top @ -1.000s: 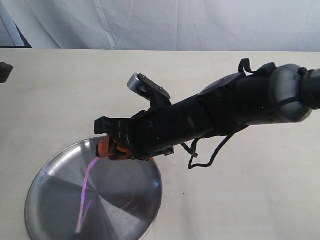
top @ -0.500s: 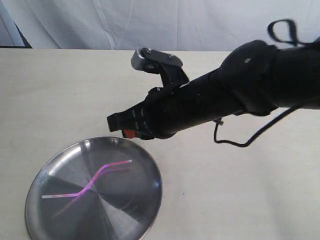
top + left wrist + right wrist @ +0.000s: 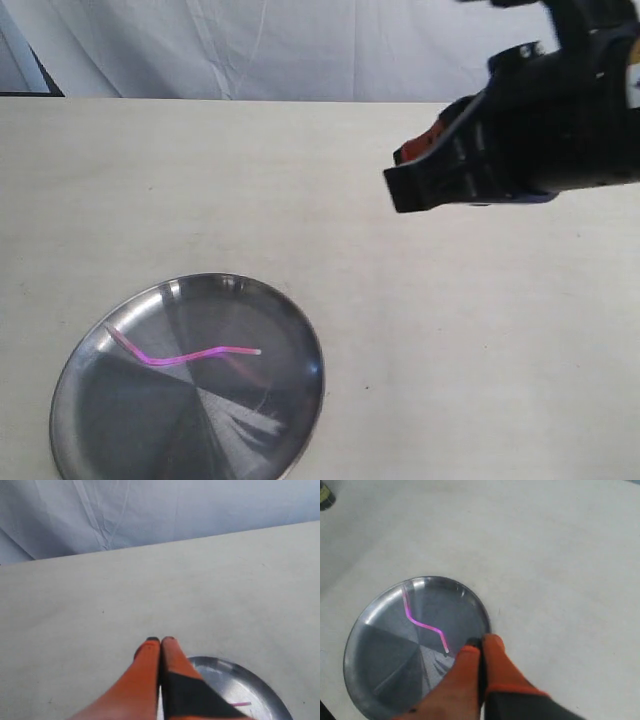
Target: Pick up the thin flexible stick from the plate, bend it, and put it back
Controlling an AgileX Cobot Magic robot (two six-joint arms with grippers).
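Right gripper (image 3: 480, 642) has retracted right, jaws closed empty; thin flexible stick (image 3: 185, 353) lies bent on plate (image 3: 130, 430); task appears complete.

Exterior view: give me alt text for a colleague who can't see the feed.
A thin pink stick, bent into a wavy line, lies on a round steel plate at the lower left of a pale table, with nothing touching it. The right gripper hangs at the upper right, well away from the plate, fingers shut and empty. White cloth hangs behind.
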